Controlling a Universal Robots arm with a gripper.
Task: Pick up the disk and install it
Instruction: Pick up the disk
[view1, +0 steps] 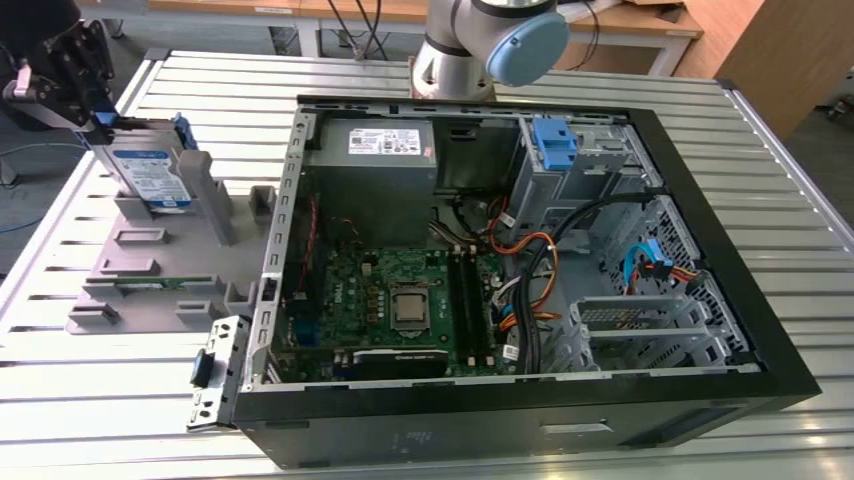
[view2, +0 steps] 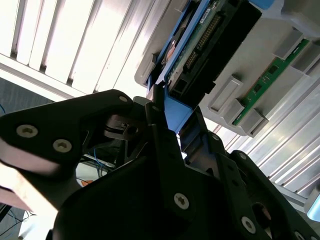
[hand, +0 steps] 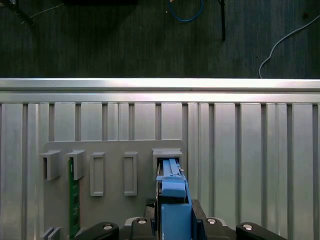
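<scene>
The disk (view1: 150, 175), silver with a white-and-blue label and blue side rails, stands on edge in a slot of the grey holder (view1: 147, 270) at the exterior view's left. My gripper (view1: 104, 122) is at its top edge, opening around the blue rail. In the first wrist view the blue rail of the disk (hand: 172, 185) runs up from between the gripper (hand: 174, 220) fingers into the holder (hand: 115, 150) slot. The second wrist view has the gripper (view2: 172, 117) around the blue rail, with the disk (view2: 200, 45) and its connector edge just beyond.
The open computer case (view1: 747, 380) lies on the slatted metal table (view1: 107, 400) to the exterior view's right of the holder. Inside are a grey power-supply box (view1: 380, 150), a blue latch (view1: 554, 145) on the drive cage, motherboard and cables. A green memory stick (view1: 160, 284) sits in the holder.
</scene>
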